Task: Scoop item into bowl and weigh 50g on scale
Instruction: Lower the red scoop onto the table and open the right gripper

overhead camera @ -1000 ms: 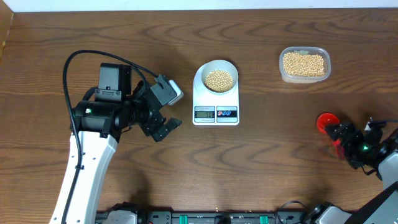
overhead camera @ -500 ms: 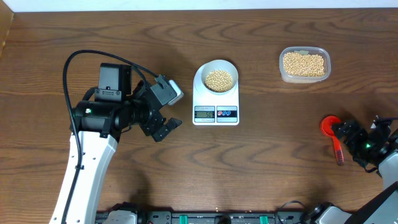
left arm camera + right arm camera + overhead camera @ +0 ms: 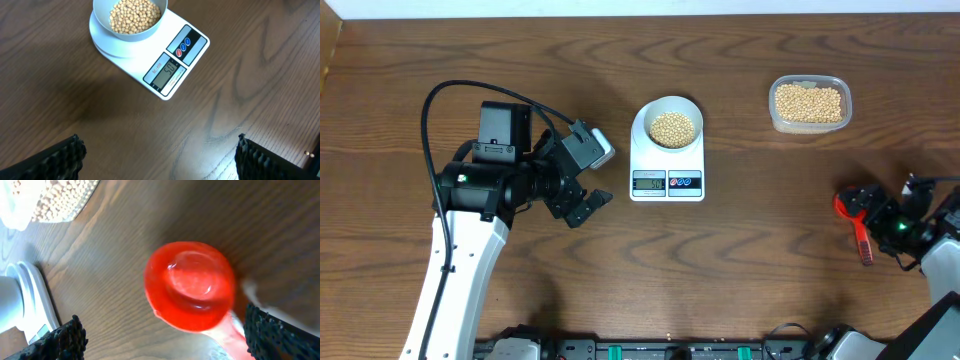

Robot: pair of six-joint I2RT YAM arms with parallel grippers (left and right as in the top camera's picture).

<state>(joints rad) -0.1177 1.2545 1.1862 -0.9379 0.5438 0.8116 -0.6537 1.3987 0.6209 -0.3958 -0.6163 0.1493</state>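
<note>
The pale bowl (image 3: 671, 122) stands on the white scale (image 3: 667, 168) at the table's middle, filled with tan beans (image 3: 672, 128). The left wrist view shows the bowl (image 3: 131, 17), the beans (image 3: 134, 15) and the scale (image 3: 172, 65) with its display lit. My left gripper (image 3: 586, 206) hangs open left of the scale, nothing between its fingers (image 3: 62, 160). A red scoop (image 3: 844, 203) lies on the table at the right. My right gripper (image 3: 866, 212) hovers open over it. In the right wrist view the scoop's head (image 3: 190, 285) sits between the jaws, its handle beside the right finger (image 3: 282, 335).
A clear plastic tub (image 3: 809, 103) of more beans sits at the back right, its corner seen as the tub (image 3: 55, 200) in the right wrist view. The left arm's black cable (image 3: 450, 95) loops over the table's left side. The table's front edge carries a black rail (image 3: 660, 350).
The right gripper drew back to the right, uncovering the scoop's handle, then shifted left and up over the scoop's head. The scoop shifted slightly; the left arm, bowl and scale stayed put.
</note>
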